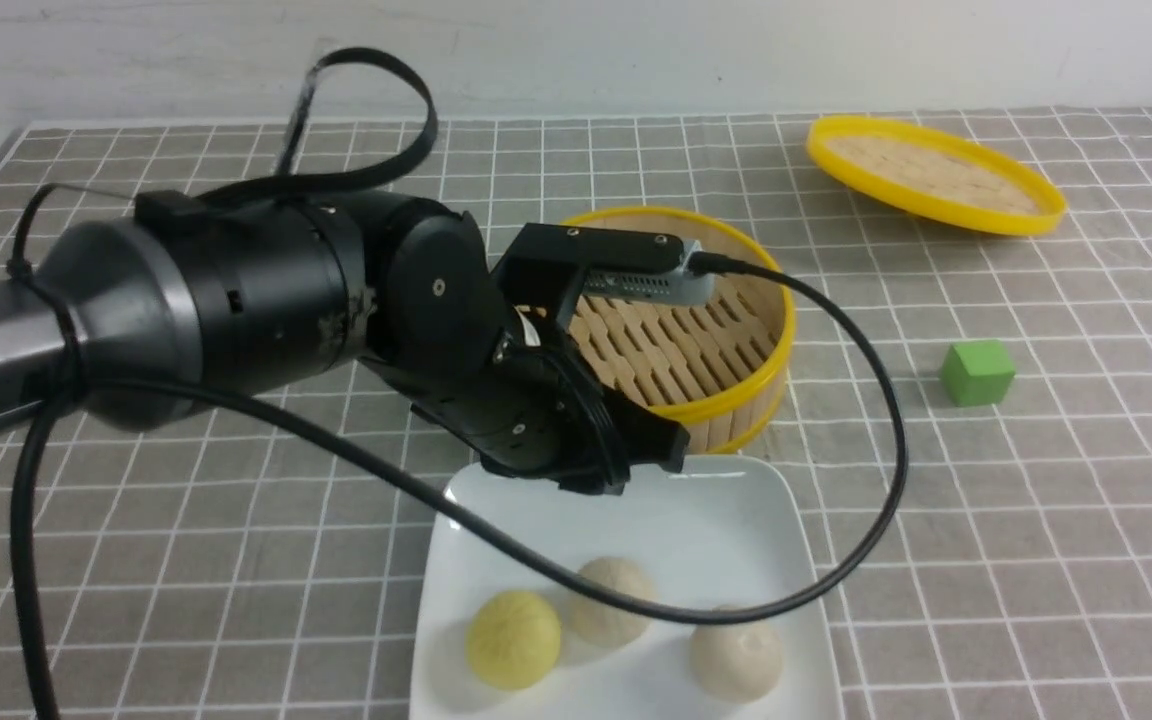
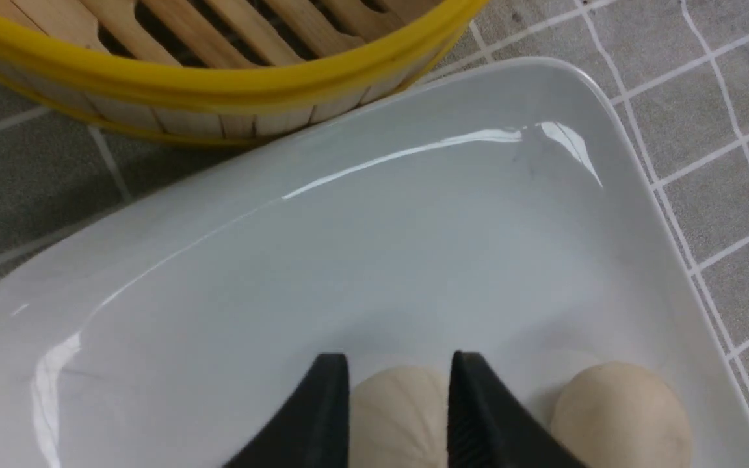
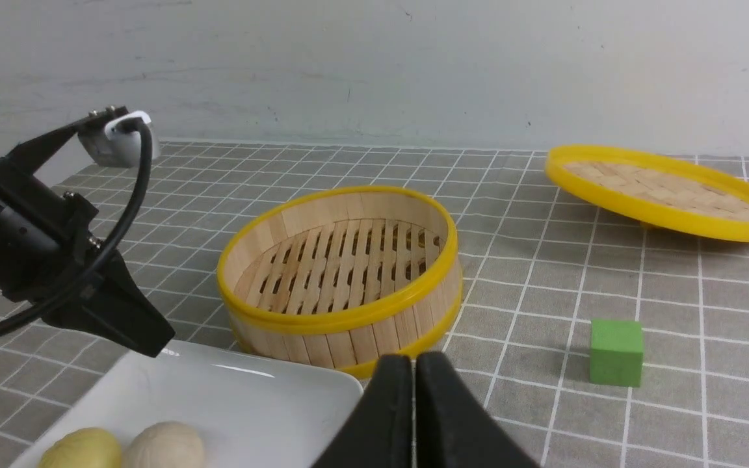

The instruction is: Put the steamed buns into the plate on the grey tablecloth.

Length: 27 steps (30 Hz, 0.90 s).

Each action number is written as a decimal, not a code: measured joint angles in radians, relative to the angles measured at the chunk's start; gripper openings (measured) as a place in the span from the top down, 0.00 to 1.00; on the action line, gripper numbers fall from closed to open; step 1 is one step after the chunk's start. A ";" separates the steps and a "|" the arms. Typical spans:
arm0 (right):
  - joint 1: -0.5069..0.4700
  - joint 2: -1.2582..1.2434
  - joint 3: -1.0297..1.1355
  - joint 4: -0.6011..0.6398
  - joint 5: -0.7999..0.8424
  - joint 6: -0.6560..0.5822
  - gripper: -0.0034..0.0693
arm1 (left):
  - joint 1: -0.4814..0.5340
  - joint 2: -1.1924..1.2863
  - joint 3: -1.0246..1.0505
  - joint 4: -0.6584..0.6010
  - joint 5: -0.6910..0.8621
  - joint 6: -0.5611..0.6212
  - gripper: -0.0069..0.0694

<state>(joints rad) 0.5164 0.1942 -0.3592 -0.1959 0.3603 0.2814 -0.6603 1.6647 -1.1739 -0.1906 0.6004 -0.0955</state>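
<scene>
**Front view.** The plate lies on the grey tablecloth, just in front of the steamer basket, whose slatted floor is bare. Both steamed buns rest inside the plate, one near its middle and one toward the right rim, with a yellow ball beside them. The left gripper hangs above the plate's far edge, clear of the buns. Its cable loops low and crosses in front of the plate's contents. The lid and a green cube sit well apart to the right.

**Left wrist view.** The fingers stand moderately parted and hold nothing. One bun shows through the gap, lying on the plate below, not pinched. The second bun lies beside it near the rim. The basket wall borders the plate's far side.

**Right wrist view.** The right gripper has its fingers pressed together with nothing between them, and it waits off to the side of the plate. One bun and the yellow ball are visible on the plate, and the basket is empty.

**Reading.** With both buns on the plate and the basket empty, the placing appears done, and the step in hand is judged to be the release and pull-away of the left arm. The next move calls for a straight lift up and back, with the fingers kept clear of the bun beneath them. The slack cable must not sweep the buns or the ball off the plate.
</scene>
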 joint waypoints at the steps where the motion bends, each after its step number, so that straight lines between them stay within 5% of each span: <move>1: 0.000 0.000 0.000 0.000 -0.001 0.000 0.92 | 0.000 0.000 0.000 0.007 0.000 0.000 0.74; 5: 0.000 0.000 0.000 0.000 -0.001 0.000 0.91 | 0.000 0.000 0.000 0.025 0.002 0.000 0.90; 19: -0.005 -0.019 0.001 0.025 -0.001 0.000 0.89 | 0.000 -0.133 0.000 0.034 0.020 -0.005 0.91; 27: -0.232 -0.099 0.075 0.060 -0.017 0.000 0.88 | 0.000 -0.268 0.000 0.070 0.070 -0.005 0.91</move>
<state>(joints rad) 0.2849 0.0953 -0.2838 -0.1359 0.3433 0.2814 -0.6603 1.3972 -1.1739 -0.1210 0.6702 -0.1004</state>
